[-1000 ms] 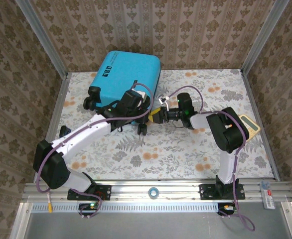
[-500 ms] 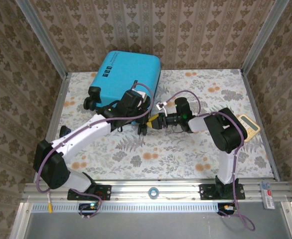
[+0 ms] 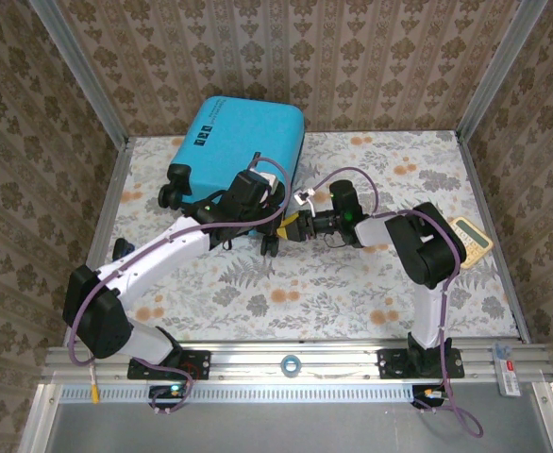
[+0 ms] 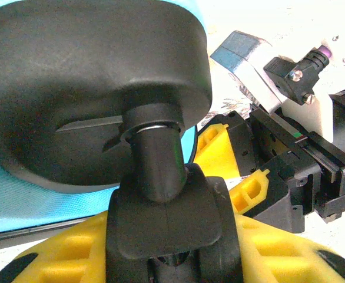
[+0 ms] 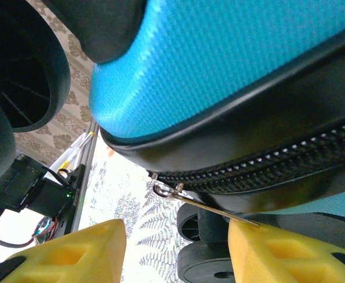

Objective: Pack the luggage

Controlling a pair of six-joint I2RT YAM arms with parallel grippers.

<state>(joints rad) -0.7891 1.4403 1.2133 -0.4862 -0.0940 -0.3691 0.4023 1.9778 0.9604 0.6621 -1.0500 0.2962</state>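
Looking down from the top camera, the luggage (image 3: 243, 137) lies flat at the far left of the table (image 3: 371, 293), a turquoise hard shell with rounded corners. The wrist of the left arm (image 3: 163, 250) covers its near right corner, hiding that arm's fingers. The small dark logo squares (image 3: 201, 142) on the shell are too small to read. The yellow-fingered right gripper (image 3: 291, 226) sits low at the same corner, just beside the left wrist.

At the left wrist, the left gripper (image 4: 172, 236) is clamped on a black caster (image 4: 161, 171), whose smooth matte stem and fork are wedged between ribbed yellow fingers (image 4: 55, 253). Above them a domed black wheel housing (image 4: 96, 88) blocks most of the shell, leaving a strip of turquoise.

At the right wrist, the right gripper's fingers stand apart, grasping nothing. A thin metal zip pull (image 5: 202, 203) slants across the gap between them; whether its tip touches a finger is unclear. Above run the black zip teeth (image 5: 290, 153), smooth black trim and pebbled turquoise shell. Black wheels are cut off at the frame edge.
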